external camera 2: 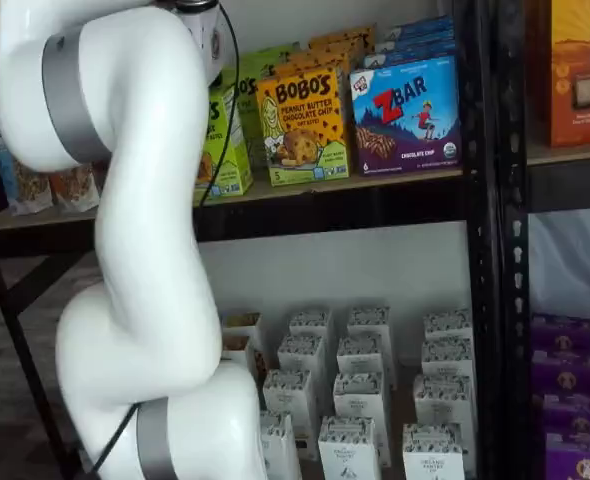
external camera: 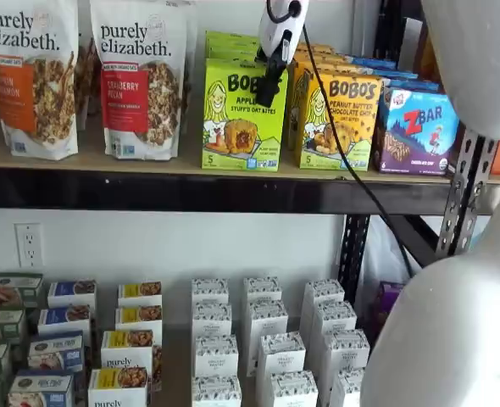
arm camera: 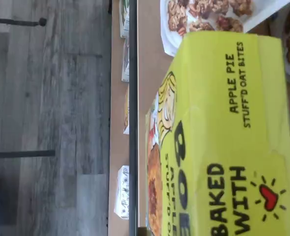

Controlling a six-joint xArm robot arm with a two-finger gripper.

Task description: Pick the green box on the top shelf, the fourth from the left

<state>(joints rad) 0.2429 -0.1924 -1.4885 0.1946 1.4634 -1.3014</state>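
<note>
The lime-green Bobo's Apple Pie box stands upright at the front of the top shelf, between a granola bag and the yellow-orange Bobo's box. My gripper hangs from above at the box's upper right front corner. Only one black finger shows, side-on, so I cannot tell whether it grips the box. The wrist view shows the green box very close, filling much of the picture, with the shelf board beside it. In a shelf view my arm hides most of the green box and the gripper.
The yellow-orange Bobo's peanut butter box and the blue ZBar box stand right of the green box. Purely Elizabeth granola bags stand to its left. Small white boxes fill the lower shelf. A black upright stands at the right.
</note>
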